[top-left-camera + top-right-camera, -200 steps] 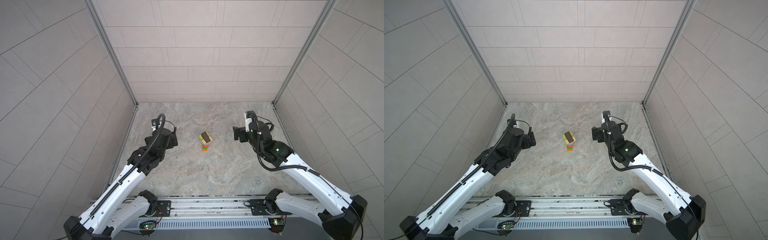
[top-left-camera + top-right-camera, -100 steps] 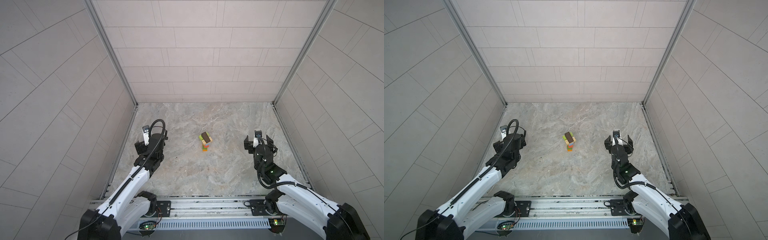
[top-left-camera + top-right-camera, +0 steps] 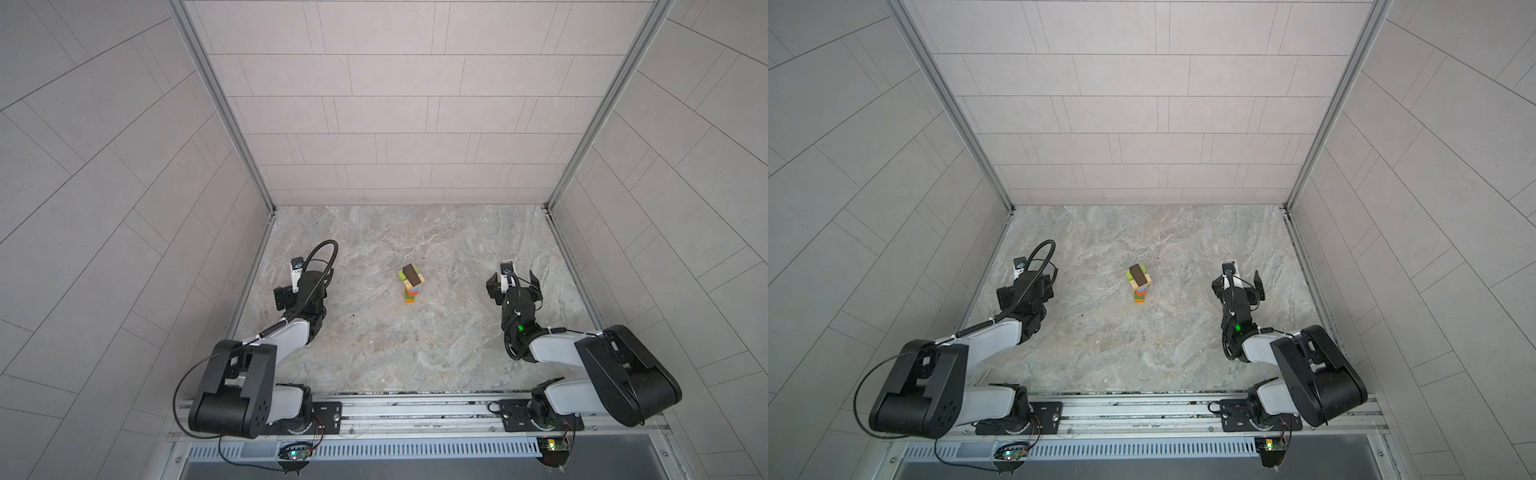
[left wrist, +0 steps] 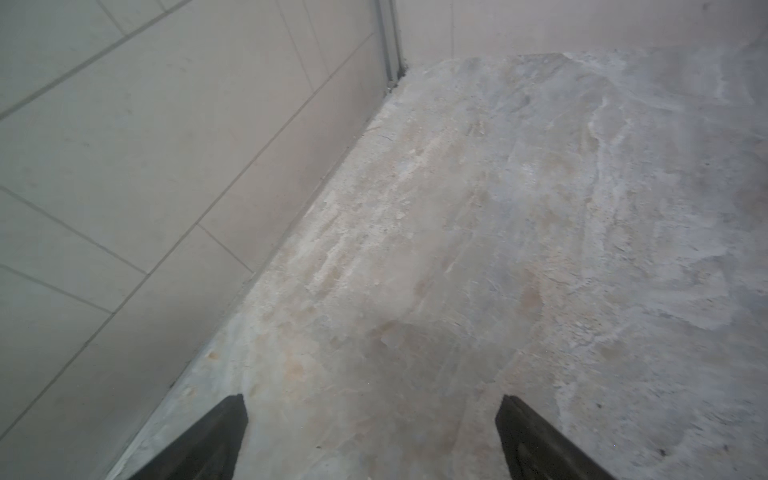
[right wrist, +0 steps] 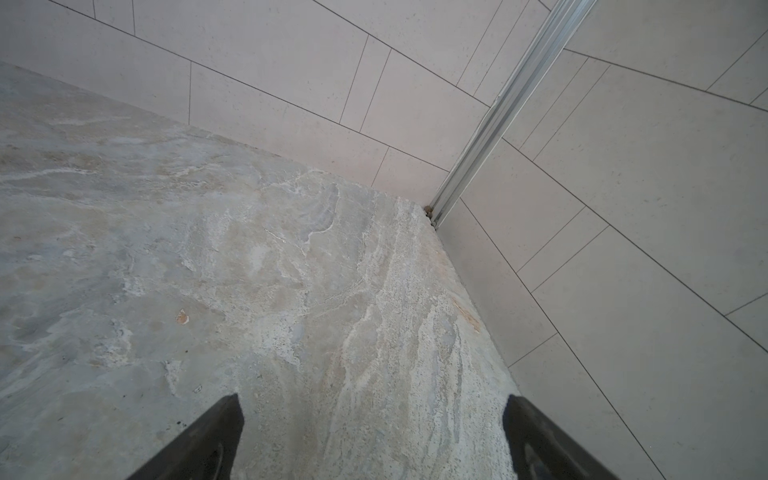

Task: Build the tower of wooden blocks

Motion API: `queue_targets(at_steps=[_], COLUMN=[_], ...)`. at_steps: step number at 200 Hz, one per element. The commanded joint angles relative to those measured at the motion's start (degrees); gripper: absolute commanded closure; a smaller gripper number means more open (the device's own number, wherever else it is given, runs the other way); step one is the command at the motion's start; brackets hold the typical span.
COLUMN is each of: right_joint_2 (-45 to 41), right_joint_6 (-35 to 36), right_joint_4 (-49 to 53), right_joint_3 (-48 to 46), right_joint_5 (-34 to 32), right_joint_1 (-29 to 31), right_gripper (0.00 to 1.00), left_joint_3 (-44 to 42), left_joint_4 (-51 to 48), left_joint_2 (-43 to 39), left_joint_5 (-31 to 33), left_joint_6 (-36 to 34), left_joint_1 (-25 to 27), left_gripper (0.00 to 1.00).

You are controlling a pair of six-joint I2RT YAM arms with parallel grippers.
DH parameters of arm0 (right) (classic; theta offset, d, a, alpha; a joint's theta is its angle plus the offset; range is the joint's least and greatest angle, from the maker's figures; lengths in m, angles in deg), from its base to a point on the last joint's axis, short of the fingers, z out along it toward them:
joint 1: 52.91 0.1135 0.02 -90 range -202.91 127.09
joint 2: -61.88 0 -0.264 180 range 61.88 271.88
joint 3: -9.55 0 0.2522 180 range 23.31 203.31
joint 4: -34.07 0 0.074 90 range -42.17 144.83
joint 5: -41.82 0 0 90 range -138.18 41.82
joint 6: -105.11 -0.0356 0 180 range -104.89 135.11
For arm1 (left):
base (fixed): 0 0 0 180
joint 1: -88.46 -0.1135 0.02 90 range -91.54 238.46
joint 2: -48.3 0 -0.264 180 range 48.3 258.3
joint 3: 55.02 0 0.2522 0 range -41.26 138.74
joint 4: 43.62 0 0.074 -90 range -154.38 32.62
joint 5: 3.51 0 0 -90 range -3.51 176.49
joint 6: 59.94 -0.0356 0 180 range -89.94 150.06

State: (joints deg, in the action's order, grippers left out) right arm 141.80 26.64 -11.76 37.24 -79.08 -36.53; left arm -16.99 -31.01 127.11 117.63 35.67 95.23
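Both arms are pulling back. A second ago they were reaching up near the tower (image 3: 411, 285). Now they are folding down toward the rail (image 3: 415, 409) at the near edge, one on each side and well apart from the tower.

The left hand (image 4: 372, 411) is standing wide open and holding nothing. Only bare worktop (image 4: 457, 249) is showing between its fingers. The right hand (image 5: 374, 407) is doing the same, wide open and empty.

The tower is standing all by itself in the middle of the worktop, and nothing is touching it. It is staying just where it was. The dark brown block (image 3: 1136, 272) is sitting on top, lime and tan pieces are peeking out under it, and the orange block (image 3: 1139, 300) is at the bottom.

No loose blocks are lying around in either top view, so I am thinking the building is finished and the arms are going to rest.
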Motion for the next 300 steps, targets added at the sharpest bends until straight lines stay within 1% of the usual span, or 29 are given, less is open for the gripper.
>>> queue_targets(at_steps=[1, 32, 42, 49, 66, 82, 90, 97, 99, 121, 135, 149, 165, 173, 183, 189, 202, 212, 224, 233, 240, 256, 269, 273, 278, 282, 289, 294, 300], right_joint_2=[1.49, 6.54, 8.4, 8.48, 7.31, 3.68, 1.07, -1.16, -1.76, -6.95, -8.4, -9.16, -9.73, -10.0, -10.16, -10.21, -7.87, -3.66, 1.77, 7.29, 7.86, 9.76, 14.55, 15.69, 14.62, 12.69, 10.69, 9.72, 8.98], right_joint_6=[-1.93, -10.54, -11.0, -11.34, -10.01, -9.58, -9.58, -9.58, -6.89, -7.47, -8.34, -9.98, -9.77, -9.76, -12.96, -14.09, -17.12, -15.02, -15.44, -14.17, -12.52, -11.9, -8.43, -7.62, -7.45, -8.42, -10.68, -11.74, -13.54], right_joint_4=[-10.99, -18.53, -21.9, -21.9, -22.12, -18.0, -13.83, -10.31, -9.43, -2.55, -2.64, -4.23, -3.91, -2.9, -3.94, -4.63, -8.63, -13.21, -16.36, -22.21, -20.59, -16.95, -19.8, -20.9, -18.59, -13.05, -1.1, 6.01, 8.83], right_joint_3=[2.1, 1.05, 0.32, 0.31, 0.4, 0.26, 0.04, -0.23, -0.29, -1.12, -2.39, -4.46, -6.99, -8.07, -9.1, -9.51, -9.81, -9.58, -9.14, -9.32, -7.58, -5.2, -2.79, -1.87, -0.64, 0.56, 4.74, 7.41, 8.07], right_joint_5=[-2.14, -1.67, -1.39, -1.27, -0.04, 2.04, 1.92, 2.1, 2.1, 0.62, 0.09, 0.33, 2.09, 1.22, -2.15, -2.68, -0.68, 1.71, 2.43, 2.51, 3.55, 7.12, 9.16, 8.49, 5.63, 3.94, 3.55, 6.25, 11.27], right_joint_1=[-1.29, -6.3, -6.86, -6.88, -6.93, -6.71, -6.71, -6.66, -6.59, -6.58, -6.62, -6.59, -6.61, -6.55, -6.64, -6.84, -7.95, -7.95, -7.94, -7.94, -7.34, -7.4, -7.31, -7.15, -6.41, -6.1, -6.77, -8.08, -10.66], right_gripper=[0.01, 0.01, 0.01, 0.01, 0.0, 0.0, 0.0, 0.0, 0.0, 0.0, 0.0, 0.0, 0.0, 0.0, 0.0, 0.0, 0.0, 0.0, 0.0, 0.0, 0.0, 0.0, 0.0, 0.0, 0.0, 0.0, 0.0, 0.01, 0.01], left_joint_3=[2.87, 3.07, 3.0, 2.76, 1.7, -0.58, -1.1, -0.94, -0.9, -1.9, -3.7, -4.2, -4.92, -5.01, -5.02, -5.07, -4.98, -4.94, -4.93, -4.8, -4.63, -4.26, -4.23, -4.23, -4.16, -4.15, -4.08, -4.06, -4.06], left_joint_4=[11.42, 17.12, 16.06, 16.62, 17.91, 20.66, 22.09, 22.03, 22.03, 24.56, 32.12, 30.83, 34.08, 33.46, 33.72, 34.1, 33.61, 33.68, 33.58, 33.42, 33.1, 32.44, 32.36, 32.34, 32.3, 32.26, 32.08, 32.08, 32.08], left_joint_2=[4.87, 10.3, 9.92, 9.92, 9.61, 9.71, 9.87, 10.11, 10.13, 10.65, 12.83, 11.6, 12.66, 12.28, 12.37, 12.46, 12.34, 12.38, 12.42, 12.43, 12.43, 12.38, 12.43, 12.43, 12.36, 12.42, 12.37, 12.42, 12.43], left_joint_5=[-6.03, -11.48, -14.66, -16.35, -17.27, -18.93, -18.12, -14.84, -14.23, -13.82, -13.62, -13.48, -13.49, -13.52, -13.5, -13.56, -13.55, -13.55, -13.56, -13.56, -13.42, -13.29, -13.27, -13.22, -13.29, -13.29, -13.29, -13.24, -13.25], left_joint_6=[-3.63, -3.82, -2.94, -2.75, -2.63, -3.81, -5.06, -5.83, -5.73, -5.76, -7.04, -7.12, -7.75, -7.64, -7.65, -7.8, -7.67, -7.69, -7.67, -7.67, -7.63, -7.41, -7.31, -7.36, -7.32, -7.36, -7.33, -7.29, -7.33], left_joint_1=[-0.32, -2.12, -3.47, -4.31, -4.48, -4.07, -2.98, -1.58, -1.27, -1.07, -0.9, -0.44, -0.44, -0.32, -0.27, -0.33, -0.32, -0.34, -0.33, -0.35, -0.34, -0.36, -0.42, -0.44, -0.43, -0.44, -0.4, -0.43, -0.43], left_gripper=[0.0, 0.0, 0.0, 0.0, 0.0, 0.0, 0.0, 0.0, 0.0, 0.0, 0.0, 0.0, 0.0, 0.0, 0.0, 0.0, 0.0, 0.0, 0.0, 0.0, 0.0, 0.0, 0.0, 0.0, 0.0, 0.0, 0.0, 0.0, 0.0])
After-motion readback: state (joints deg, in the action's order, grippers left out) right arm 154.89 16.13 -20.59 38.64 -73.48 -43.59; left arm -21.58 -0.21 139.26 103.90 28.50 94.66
